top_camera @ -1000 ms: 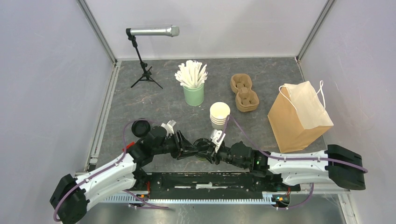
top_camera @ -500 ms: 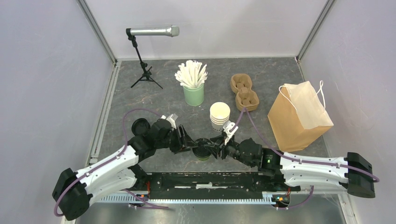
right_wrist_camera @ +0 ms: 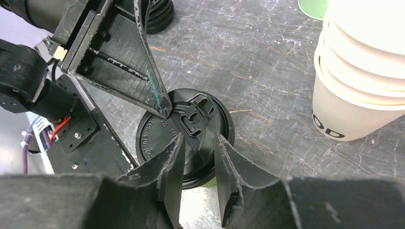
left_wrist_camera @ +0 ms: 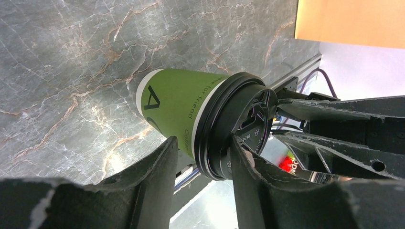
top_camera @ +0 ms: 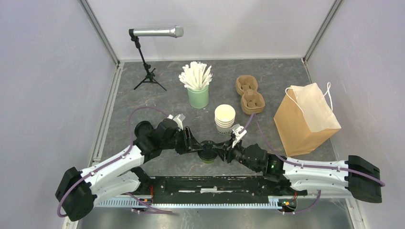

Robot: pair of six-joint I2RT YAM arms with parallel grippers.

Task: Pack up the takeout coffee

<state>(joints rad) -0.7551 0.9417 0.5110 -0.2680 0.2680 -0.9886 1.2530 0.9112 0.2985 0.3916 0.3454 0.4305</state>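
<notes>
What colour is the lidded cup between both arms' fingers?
The cup is olive-green with dark print, black lid; left wrist view shows it best.

Upright olive-green cup (left_wrist_camera: 174, 102) with black lid (right_wrist_camera: 153, 138)

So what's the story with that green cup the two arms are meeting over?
It's an olive-green cup of paper, tapered, with dark print and a white base rim, capped by a round black plastic lid with a moulded sip flap. It stands upright on the grey marbled table, near its front edge, close to a stack of cream cups. The left tool straddles the lid's rim, one tip resting on top; the right tool hovers at the lid, contact unclear.
</notes>
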